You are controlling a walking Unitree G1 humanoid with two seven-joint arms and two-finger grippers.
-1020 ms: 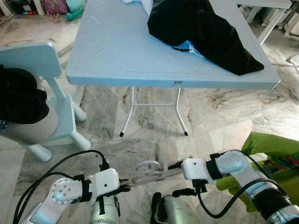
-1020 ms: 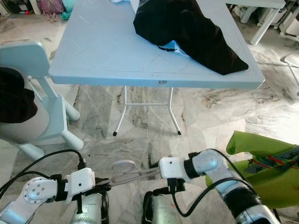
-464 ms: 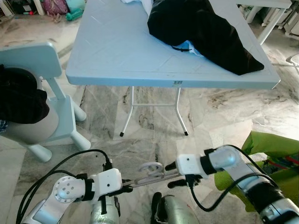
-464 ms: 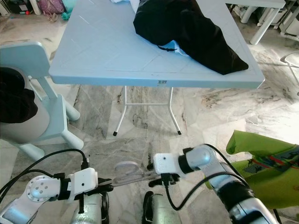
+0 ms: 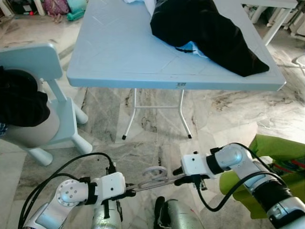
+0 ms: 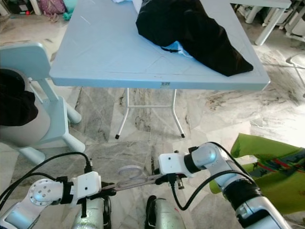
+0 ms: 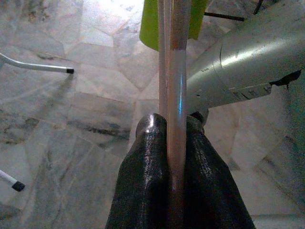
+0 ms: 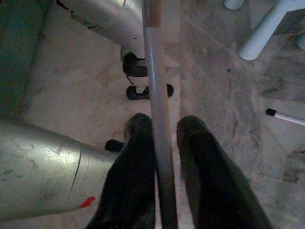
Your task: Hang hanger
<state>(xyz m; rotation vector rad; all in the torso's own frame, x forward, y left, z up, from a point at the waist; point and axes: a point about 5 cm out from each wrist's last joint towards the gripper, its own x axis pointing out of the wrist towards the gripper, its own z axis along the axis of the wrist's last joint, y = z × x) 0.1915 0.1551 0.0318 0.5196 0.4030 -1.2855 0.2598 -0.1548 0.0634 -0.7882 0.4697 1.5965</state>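
A clear plastic hanger [image 5: 155, 177] is held low over the marble floor, in front of my legs. My left gripper [image 5: 129, 192] is shut on one end of it; the left wrist view shows both black fingers [image 7: 147, 157] pressed against the hanger's bar [image 7: 175, 86]. My right gripper [image 5: 183, 175] reaches in from the right at the other end. In the right wrist view its fingers [image 8: 138, 157] straddle the bar [image 8: 153, 71]: one touches it, a thin gap shows at the other, so it is open.
A light blue folding table [image 5: 119, 57] stands ahead, with a black garment [image 5: 209, 28] on it. At the left a pale blue chair [image 5: 45, 64] carries dark clothing [image 5: 19, 102]. A green cloth [image 5: 279, 150] lies at my right. My own legs [image 5: 178, 217] are below.
My right gripper has shifted left along the hanger toward the left gripper and now sits around its bar. The left gripper keeps its hold; the hanger dipped slightly.
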